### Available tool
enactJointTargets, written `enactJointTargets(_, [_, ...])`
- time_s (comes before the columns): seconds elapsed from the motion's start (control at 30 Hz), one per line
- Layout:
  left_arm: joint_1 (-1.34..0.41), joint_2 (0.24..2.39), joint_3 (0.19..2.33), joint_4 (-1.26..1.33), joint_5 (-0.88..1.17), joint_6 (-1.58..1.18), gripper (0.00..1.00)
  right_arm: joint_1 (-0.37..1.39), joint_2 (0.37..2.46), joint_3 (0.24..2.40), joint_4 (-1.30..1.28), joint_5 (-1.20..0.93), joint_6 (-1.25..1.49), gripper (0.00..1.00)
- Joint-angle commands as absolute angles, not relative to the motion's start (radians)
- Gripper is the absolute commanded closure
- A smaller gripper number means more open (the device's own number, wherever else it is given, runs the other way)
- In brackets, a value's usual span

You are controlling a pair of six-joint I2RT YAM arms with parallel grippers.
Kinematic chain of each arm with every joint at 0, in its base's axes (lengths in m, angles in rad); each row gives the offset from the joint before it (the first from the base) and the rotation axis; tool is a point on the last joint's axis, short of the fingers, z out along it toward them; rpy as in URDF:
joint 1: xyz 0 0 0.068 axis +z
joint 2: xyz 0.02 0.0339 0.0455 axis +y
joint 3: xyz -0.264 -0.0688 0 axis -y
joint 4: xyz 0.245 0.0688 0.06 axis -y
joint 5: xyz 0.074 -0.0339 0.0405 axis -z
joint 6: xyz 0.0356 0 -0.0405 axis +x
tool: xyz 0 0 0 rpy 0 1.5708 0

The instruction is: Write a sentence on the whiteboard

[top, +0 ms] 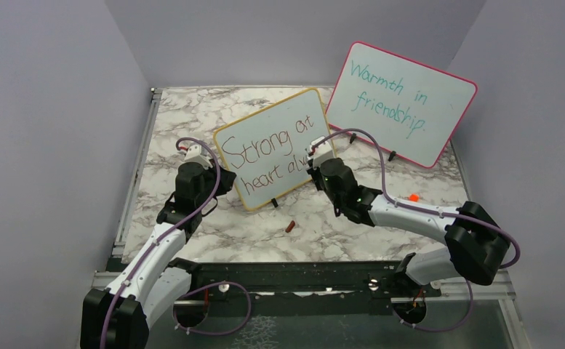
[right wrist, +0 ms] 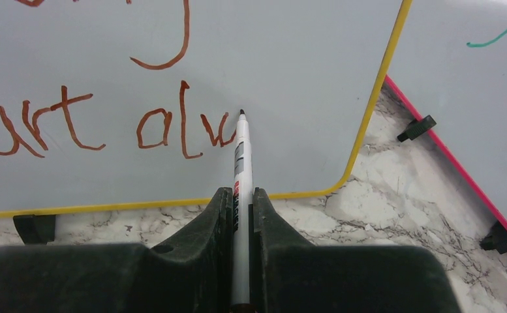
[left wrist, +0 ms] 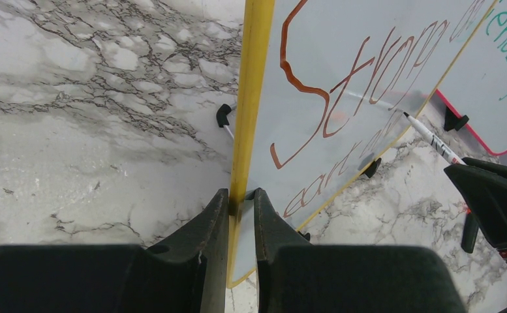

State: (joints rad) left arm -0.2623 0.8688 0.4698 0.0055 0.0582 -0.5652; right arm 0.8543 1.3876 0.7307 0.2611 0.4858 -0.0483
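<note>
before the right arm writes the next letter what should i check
1. Grip on the marker: ok, the right claw is closed on its barrel.
2. Tip position: ok, it sits just after "alw", where the sentence ends so far.
3. Tip touching the board surface: cannot tell.
4. Hold on the whiteboard: ok, the left claw pinches its yellow frame.
5. Room to go on writing: probably ok, bare white surface runs from the tip to the frame on the right.
</note>
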Motion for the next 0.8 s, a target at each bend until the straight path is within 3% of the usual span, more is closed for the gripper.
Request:
enactJointTargets(0.0, [-0.256, 0.882, 0.478, -0.041, -0.022, -0.565, 1.00, 0.845, 1.394, 0.774, 0.307, 0.491, -0.061, 0.99])
enactJointTargets(0.4, [-0.256, 0.875, 0.490, -0.063, -0.037, -0.568, 1.00, 0.844, 1.314, 0.729, 0.276, 0.471, -0.039, 1.00])
enactJointTargets(0.77, [-0.247, 0.808, 0.635, -0.235, -0.039, -0.457, 0.63, 0.845, 1.246, 0.682, 0.284, 0.440, -0.033, 0.99])
